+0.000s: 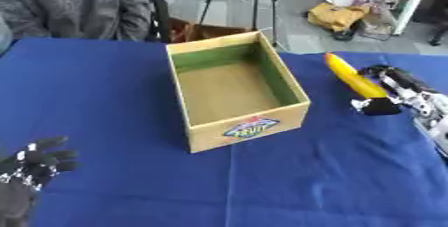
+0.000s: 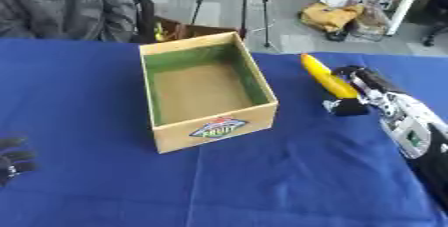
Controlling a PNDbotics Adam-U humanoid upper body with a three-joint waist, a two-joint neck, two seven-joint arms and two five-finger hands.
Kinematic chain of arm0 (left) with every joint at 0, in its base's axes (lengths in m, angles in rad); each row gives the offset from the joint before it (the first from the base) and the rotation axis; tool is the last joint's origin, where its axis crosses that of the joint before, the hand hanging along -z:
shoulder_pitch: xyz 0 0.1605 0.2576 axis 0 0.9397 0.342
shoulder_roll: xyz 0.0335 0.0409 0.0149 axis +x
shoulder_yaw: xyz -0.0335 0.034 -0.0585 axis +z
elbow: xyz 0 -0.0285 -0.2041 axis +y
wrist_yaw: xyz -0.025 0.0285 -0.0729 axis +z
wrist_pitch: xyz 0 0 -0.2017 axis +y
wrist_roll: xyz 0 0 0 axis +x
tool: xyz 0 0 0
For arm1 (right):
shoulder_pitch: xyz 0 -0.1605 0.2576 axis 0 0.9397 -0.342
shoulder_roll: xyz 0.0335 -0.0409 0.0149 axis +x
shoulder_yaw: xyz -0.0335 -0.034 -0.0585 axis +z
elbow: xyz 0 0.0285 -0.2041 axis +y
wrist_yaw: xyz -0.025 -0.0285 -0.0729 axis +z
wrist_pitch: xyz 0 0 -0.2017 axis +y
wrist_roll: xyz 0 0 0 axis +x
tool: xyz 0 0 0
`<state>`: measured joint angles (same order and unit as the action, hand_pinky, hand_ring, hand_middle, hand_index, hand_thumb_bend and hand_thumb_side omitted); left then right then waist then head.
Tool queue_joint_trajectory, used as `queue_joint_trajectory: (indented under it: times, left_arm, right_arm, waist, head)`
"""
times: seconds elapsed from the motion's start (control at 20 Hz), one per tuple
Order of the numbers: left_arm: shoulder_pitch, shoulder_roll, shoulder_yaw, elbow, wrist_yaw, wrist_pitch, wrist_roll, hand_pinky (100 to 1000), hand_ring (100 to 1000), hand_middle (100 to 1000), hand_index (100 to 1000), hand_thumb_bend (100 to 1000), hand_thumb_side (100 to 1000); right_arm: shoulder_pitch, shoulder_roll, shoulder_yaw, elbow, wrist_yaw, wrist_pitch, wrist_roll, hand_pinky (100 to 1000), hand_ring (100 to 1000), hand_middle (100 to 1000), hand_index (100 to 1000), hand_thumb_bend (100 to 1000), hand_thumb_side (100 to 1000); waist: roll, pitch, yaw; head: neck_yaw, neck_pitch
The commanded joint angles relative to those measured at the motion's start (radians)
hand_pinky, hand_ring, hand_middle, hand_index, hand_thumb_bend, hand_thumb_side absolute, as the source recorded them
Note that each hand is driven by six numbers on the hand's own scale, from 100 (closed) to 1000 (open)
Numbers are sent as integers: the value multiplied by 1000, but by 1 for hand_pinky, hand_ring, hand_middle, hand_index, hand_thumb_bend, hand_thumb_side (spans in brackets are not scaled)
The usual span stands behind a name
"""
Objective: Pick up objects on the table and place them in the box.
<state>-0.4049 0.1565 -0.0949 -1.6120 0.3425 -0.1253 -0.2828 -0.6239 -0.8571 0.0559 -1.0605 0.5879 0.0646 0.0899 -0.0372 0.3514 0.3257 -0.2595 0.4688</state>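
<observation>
A yellow banana (image 1: pixel 353 77) is held tilted above the blue tablecloth just right of the open wooden box (image 1: pixel 197 126), which is empty with a green inner lining. My right hand (image 2: pixel 381 96) reaches in from the right. Its fingers (image 2: pixel 360 75) run fairly straight along the banana's right side and its black thumb (image 2: pixel 348 106) sits at the banana's near end, so that end lies between them. The banana is in my right hand's grip, its far end raised off the cloth. My left hand (image 1: pixel 33 163) rests at the lower left corner, fingers pointing right and relaxed, holding nothing.
The blue table (image 1: pixel 289 186) stretches wide in front of and to the left of the box. A person in a grey top (image 1: pixel 74 3) sits at the far left edge. Tripod legs and bags stand on the floor behind the table.
</observation>
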Motion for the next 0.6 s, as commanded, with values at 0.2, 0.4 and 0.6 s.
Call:
queue_joint_trajectory:
  times: [0.2,0.4,0.6]
  left_arm:
    - [-10,2,-2,-23,3,2,-1,718,719,735,553,327,956]
    - [-9,2,-2,-23,3,2,-1,719,719,735,553,326,957]
    - [-10,2,-2,-23,4,3,-2,719,720,735,553,325,959]
  right_arm:
    - [-14,-26,1,-32,34,43,-11,805,888,893,932,272,487]
    - [-16,-22,6,-30,36,48,5,788,869,884,929,265,493]
    - [-18,-18,8,-28,34,47,22,768,849,863,918,246,486]
  waist:
    - [3,-19,0]
    - [4,-19,1]
    - [4,-18,0]
  head:
    - [-6,-12]
    - [-6,-12]
    - [-4,-14]
